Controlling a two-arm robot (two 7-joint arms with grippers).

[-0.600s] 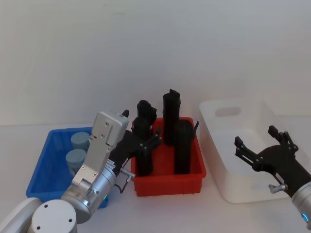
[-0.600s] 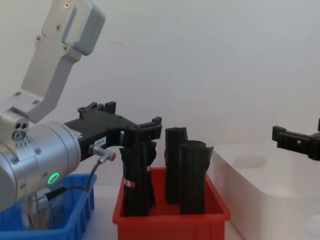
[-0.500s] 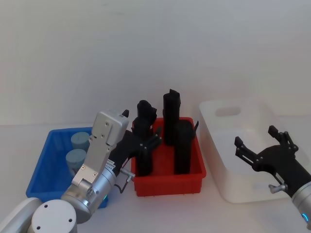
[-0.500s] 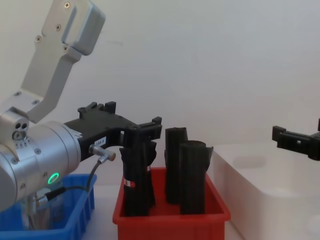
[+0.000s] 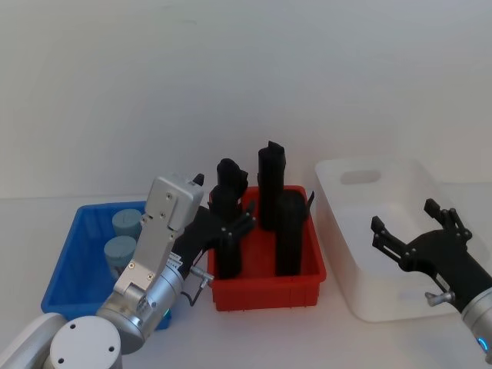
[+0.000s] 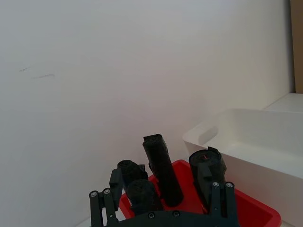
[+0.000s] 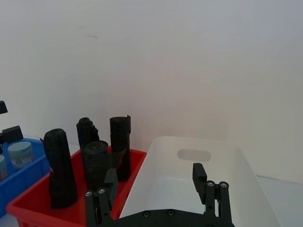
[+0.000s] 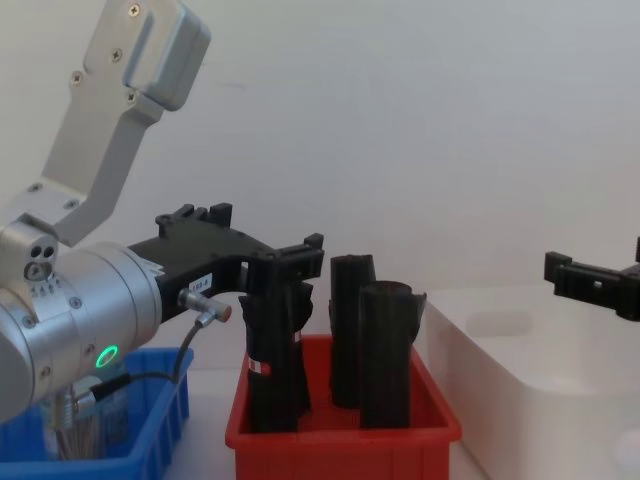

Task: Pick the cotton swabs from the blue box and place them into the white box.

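Cotton swabs (image 5: 120,249) stand in blue box (image 5: 74,257) beside left tool (image 5: 223,201), right tool (image 5: 407,217) by white box (image 5: 369,296), both spread wide.

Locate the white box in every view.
Head: white box at right of red tray.
Chest: white box lower right, beside red tray.
Left wrist: white box beyond red tray.
Right wrist: white box beside red tray.
Shared landmark: the red tray.

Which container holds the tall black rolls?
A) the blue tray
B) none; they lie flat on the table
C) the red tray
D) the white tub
C: the black rolls stand upright in the red tray, which sits between the blue tray and the white tub.
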